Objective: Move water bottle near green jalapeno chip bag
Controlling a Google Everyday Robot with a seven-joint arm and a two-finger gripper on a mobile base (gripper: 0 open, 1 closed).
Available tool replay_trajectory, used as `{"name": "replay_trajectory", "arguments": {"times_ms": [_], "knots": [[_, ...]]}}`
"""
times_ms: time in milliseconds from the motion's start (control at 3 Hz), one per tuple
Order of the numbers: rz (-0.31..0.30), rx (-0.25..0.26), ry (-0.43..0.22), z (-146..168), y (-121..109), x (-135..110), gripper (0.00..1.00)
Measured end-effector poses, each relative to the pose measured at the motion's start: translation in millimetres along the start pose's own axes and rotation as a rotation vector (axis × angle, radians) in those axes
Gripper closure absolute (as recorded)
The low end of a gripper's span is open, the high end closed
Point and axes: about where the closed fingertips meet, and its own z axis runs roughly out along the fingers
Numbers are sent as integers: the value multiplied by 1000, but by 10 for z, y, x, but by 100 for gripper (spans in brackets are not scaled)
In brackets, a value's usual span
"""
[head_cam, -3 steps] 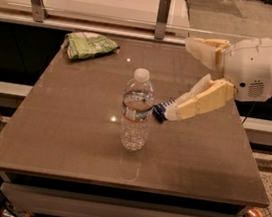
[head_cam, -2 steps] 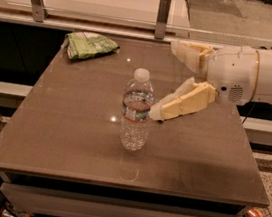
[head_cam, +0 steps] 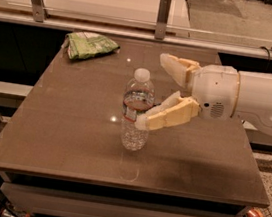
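since a moment ago my gripper has slid further left and a little lower, closing in on the water bottle, while the bottle itself has kept its spot. my two fingers are spread wide apart and clamp nothing. the near finger reaches across the bottle's right side at about the height of the label band, its tip overlapping the clear plastic; i cannot tell whether it actually touches. the far finger sits behind and to the right of the white cap, apart from it, so the bottle's upper half stands at the mouth of the gap between my fingers rather than deep inside it. my white arm comes in from the right edge, level over the brown table. the bottle stands upright near the middle of the tabletop, cap on, casting a faint reflection on the surface in front of it. the green jalapeno chip bag lies flat and wrinkled at the far left corner of the table, well apart from the bottle and from my gripper. behind the table runs a glass rail with metal posts.
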Motion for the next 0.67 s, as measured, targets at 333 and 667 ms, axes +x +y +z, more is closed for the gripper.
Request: {"name": "replay_trajectory", "arguments": {"times_ms": [333,667], "knots": [[13,5,-27,75,47,55,0],[21,8,-73,182,98,37,0]]}}
